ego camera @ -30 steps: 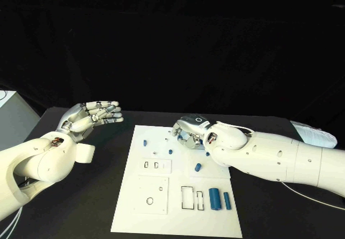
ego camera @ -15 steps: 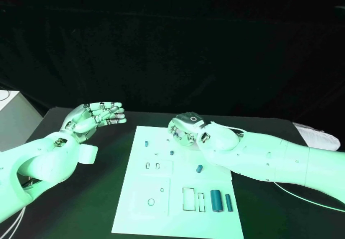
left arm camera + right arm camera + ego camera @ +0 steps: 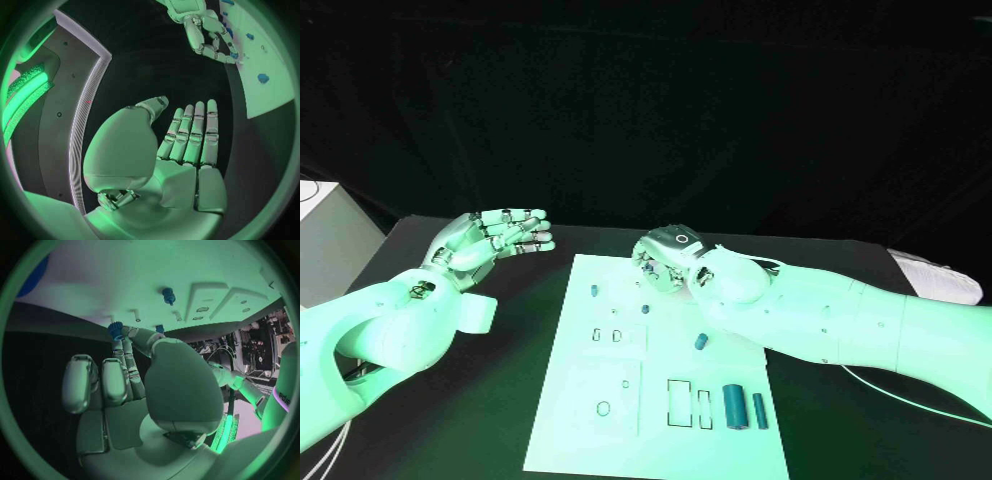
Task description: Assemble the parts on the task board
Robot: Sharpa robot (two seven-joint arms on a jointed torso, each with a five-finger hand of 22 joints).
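Looking down, board's near end: I see the task board [image 3: 589, 420] lying on the black table [image 3: 488, 420]; two blue cylinders [image 3: 733, 401] lie side by side near its near right corner, just beside rectangular slots [image 3: 678, 401].
Board's middle: one small blue part [image 3: 701, 342] lies right of centre, close under my right forearm.
Board's far end: a blue peg [image 3: 594, 291] stands near the left edge, and another small peg [image 3: 646, 309] sits nearer the middle.
Right hand [image 3: 669, 262]: over the board's far end, palm down; from the right wrist camera its fingertips [image 3: 120, 339] pinch a small blue gear-like part [image 3: 115, 330], with the other fingers curled alongside.
Left hand [image 3: 495, 236]: raised off the board's far left corner, well apart from it; fingers straight and pressed side by side, thumb apart, holding nothing.
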